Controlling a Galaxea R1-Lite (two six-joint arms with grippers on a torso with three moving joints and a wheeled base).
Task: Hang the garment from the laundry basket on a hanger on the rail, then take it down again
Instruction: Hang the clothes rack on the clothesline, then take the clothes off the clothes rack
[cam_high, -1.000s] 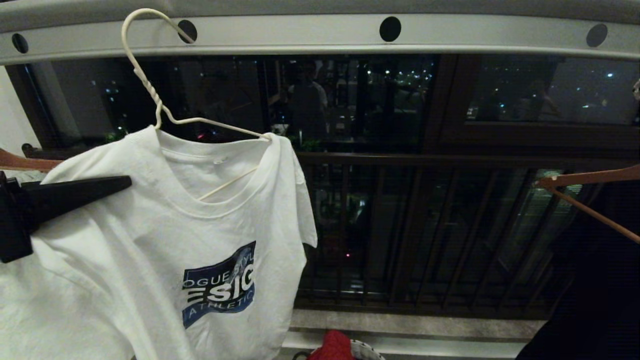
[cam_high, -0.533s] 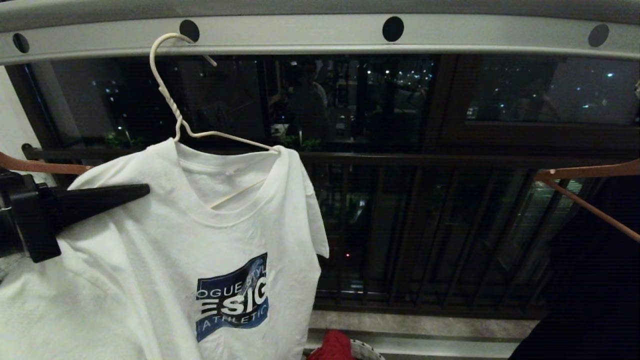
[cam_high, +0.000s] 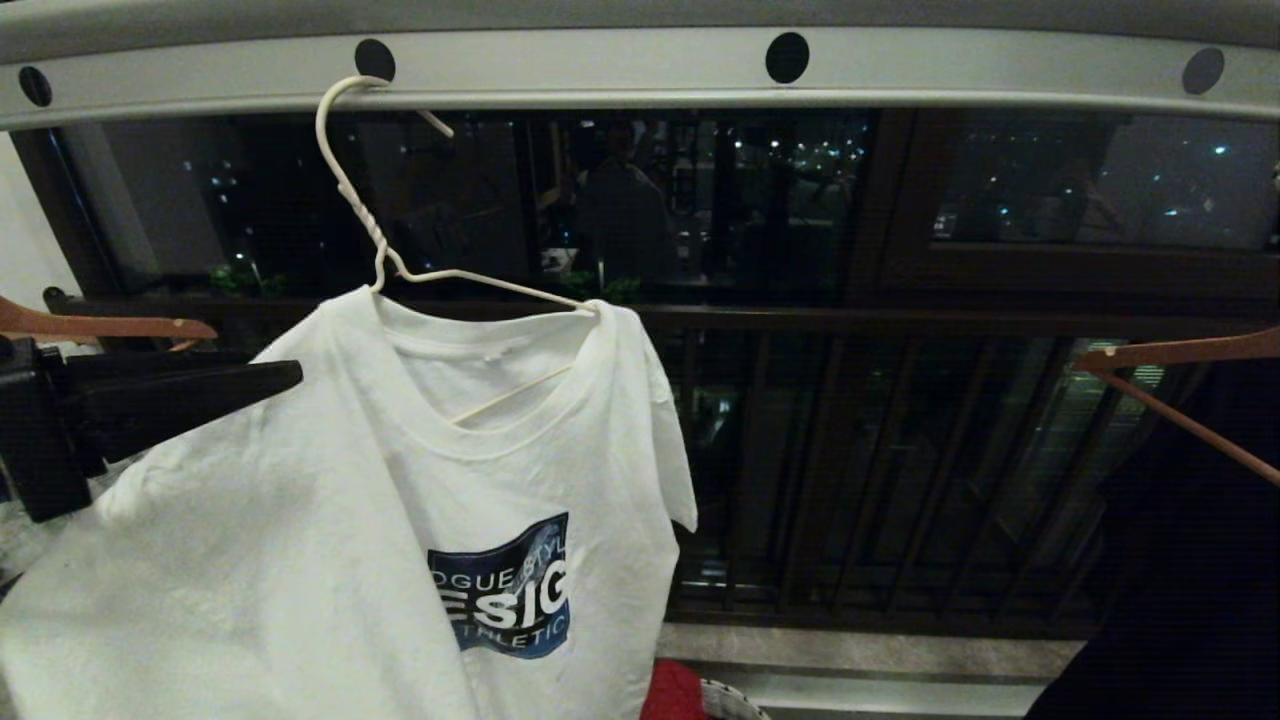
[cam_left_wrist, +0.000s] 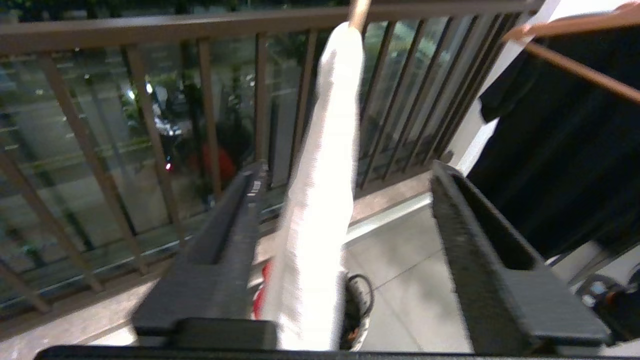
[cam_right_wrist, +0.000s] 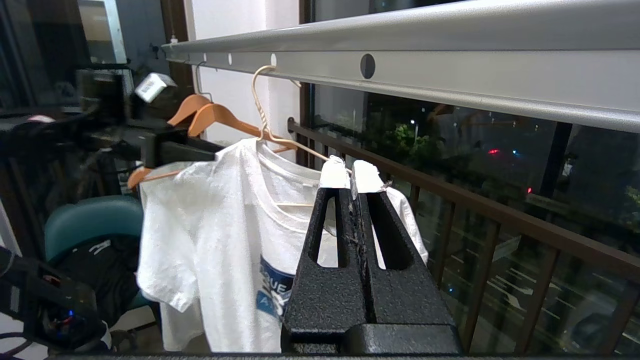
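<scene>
The white T-shirt (cam_high: 330, 500) with its blue chest print hangs on the white wire hanger (cam_high: 372, 230). The hanger's hook goes through a hole in the grey rail (cam_high: 640, 70). My left gripper (cam_high: 280, 375) is open at the shirt's shoulder. In the left wrist view the shirt (cam_left_wrist: 320, 200) passes edge-on between the spread fingers of the left gripper (cam_left_wrist: 347, 170), nearer one finger, and contact cannot be made out. My right gripper (cam_right_wrist: 350, 172) is shut and empty, off to the right of the shirt (cam_right_wrist: 220, 225). The laundry basket (cam_high: 735, 700) stands on the floor below.
Brown wooden hangers hang at the left (cam_high: 100, 325) and right (cam_high: 1170, 355), the right one carrying a dark garment (cam_high: 1180, 560). The dark balcony railing (cam_high: 900, 320) runs behind. A red cloth (cam_high: 670, 690) lies in the basket. A teal chair (cam_right_wrist: 90, 220) stands behind the left arm.
The hanger came down and to the right until its hook sat in a hole in the rail. My left gripper opened and let go of the shirt's shoulder. The shirt swung right.
</scene>
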